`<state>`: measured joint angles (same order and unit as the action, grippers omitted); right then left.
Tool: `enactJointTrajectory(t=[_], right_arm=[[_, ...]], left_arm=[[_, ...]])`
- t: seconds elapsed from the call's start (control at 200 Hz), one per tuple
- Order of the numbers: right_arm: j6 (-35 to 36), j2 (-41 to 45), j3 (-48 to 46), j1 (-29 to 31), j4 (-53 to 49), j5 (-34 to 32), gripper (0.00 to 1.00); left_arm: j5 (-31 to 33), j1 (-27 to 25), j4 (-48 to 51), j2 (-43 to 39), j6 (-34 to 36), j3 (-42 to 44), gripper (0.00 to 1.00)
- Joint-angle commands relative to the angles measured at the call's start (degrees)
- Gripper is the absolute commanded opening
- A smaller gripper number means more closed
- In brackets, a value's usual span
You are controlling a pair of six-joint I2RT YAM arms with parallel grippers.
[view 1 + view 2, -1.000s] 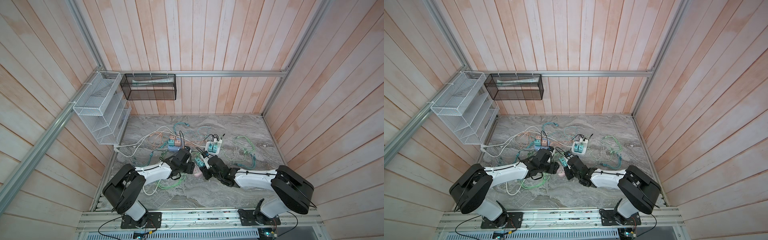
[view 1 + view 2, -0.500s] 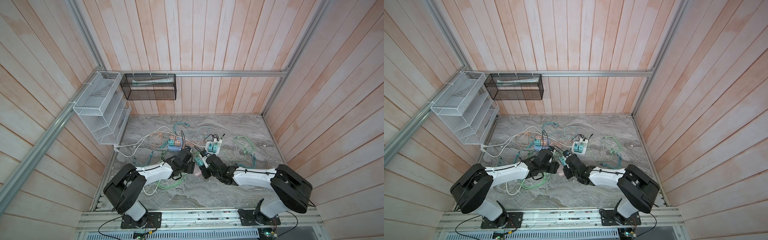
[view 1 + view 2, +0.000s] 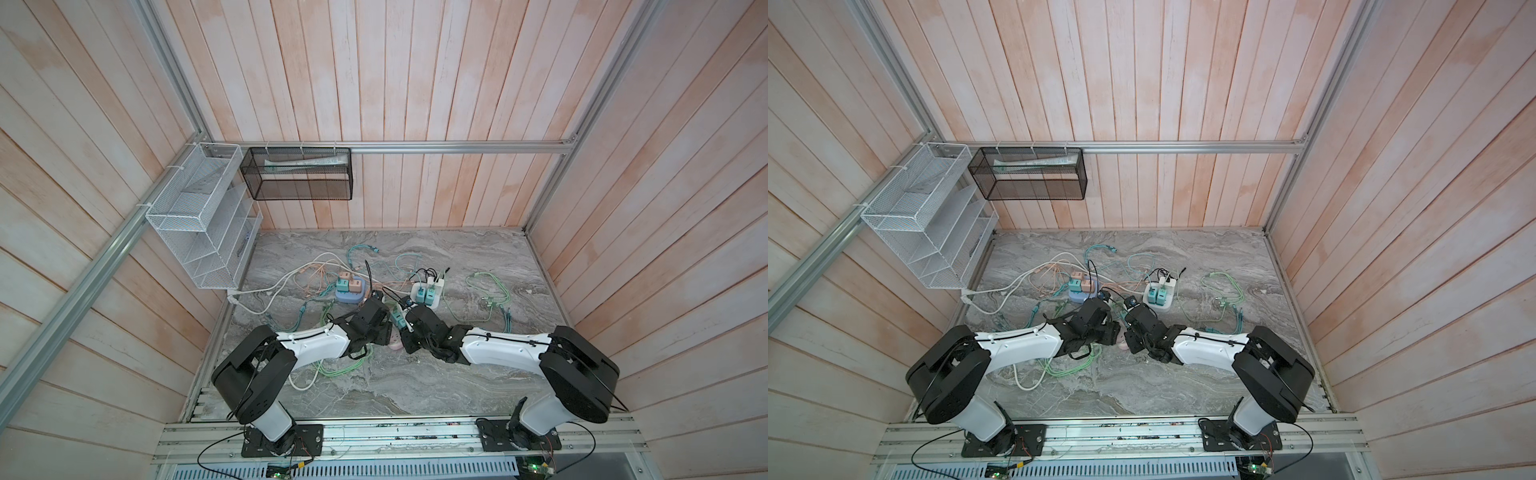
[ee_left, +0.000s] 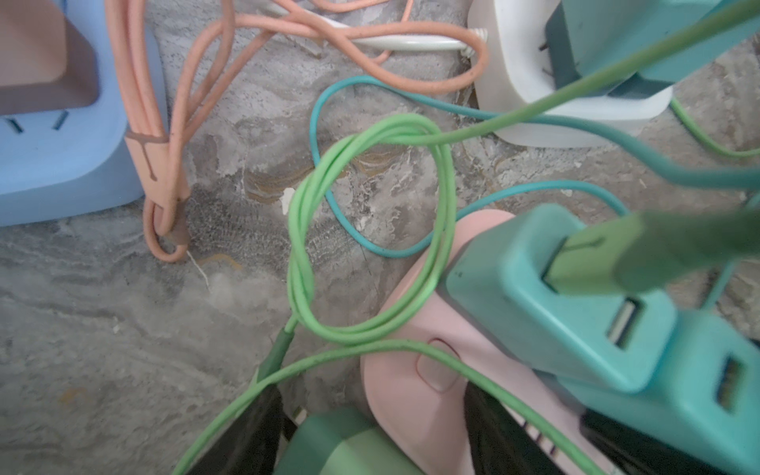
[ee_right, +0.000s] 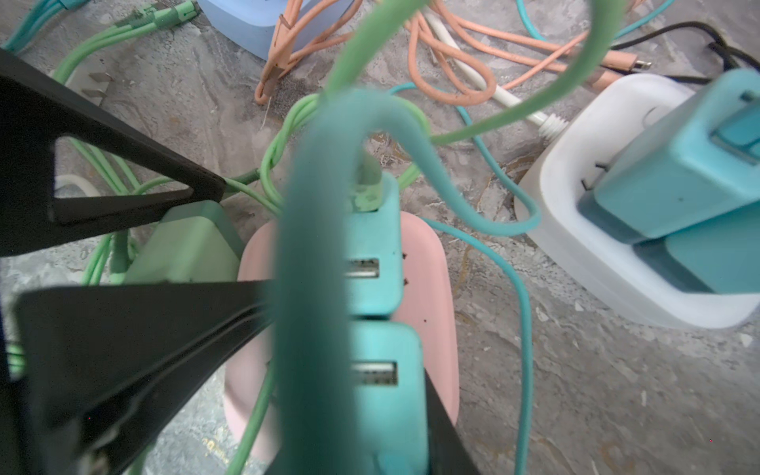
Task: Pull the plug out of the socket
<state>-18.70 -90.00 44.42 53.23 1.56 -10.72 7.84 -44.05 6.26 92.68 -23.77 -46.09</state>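
The pink socket (image 5: 427, 279) is an oblong, round-ended block of smooth matte plastic. It lies flat on the grey veined table (image 5: 617, 390) with its long axis running away from the arm bases, and in both top views it sits between the two wrists, near the table's middle. Two boxy chargers with rounded corners stand in line along that axis, seated in its upper face. The teal plug (image 5: 395, 349) is nearer the bases. The second teal plug (image 5: 374, 246) is beyond it and carries a pale green cable (image 4: 444, 197). The right gripper (image 5: 353, 382) is the nearer of the two to the task's thing and is set narrow about the teal plug. One of its fingers (image 5: 444, 436) lies against the plug's side, but a blurred teal cable (image 5: 312, 288) masks the opposite side, so the hold is judged rather than fully seen. The left gripper (image 4: 370, 415) is about two-thirds spread, with one finger outside a mint green plug (image 5: 185, 246) lying beside the socket and the other over the socket's top. Whether it presses cannot be told. Since the prongs enter the top face, the coming pull should run straight up, across the long axis, with the left arm bracing the light socket. The rubbery cable loops may drag. A white socket (image 5: 617, 263) and a blue socket (image 4: 61, 156) stand apart beyond.
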Motion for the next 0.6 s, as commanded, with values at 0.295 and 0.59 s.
enactJointTrajectory(t=[0.295, 0.59], right_arm=[[-4.25, 1.05, 1.53, 0.30, 1.12, -3.03, 0.00], [-3.45, 2.08, 2.04, -0.67, -0.16, -2.86, 0.00]], left_arm=[[2.22, -2.09, 5.28, 2.81, -0.31, 1.09, 0.71], [3.90, -3.14, 6.11, 3.46, -0.32, 0.64, 0.71]])
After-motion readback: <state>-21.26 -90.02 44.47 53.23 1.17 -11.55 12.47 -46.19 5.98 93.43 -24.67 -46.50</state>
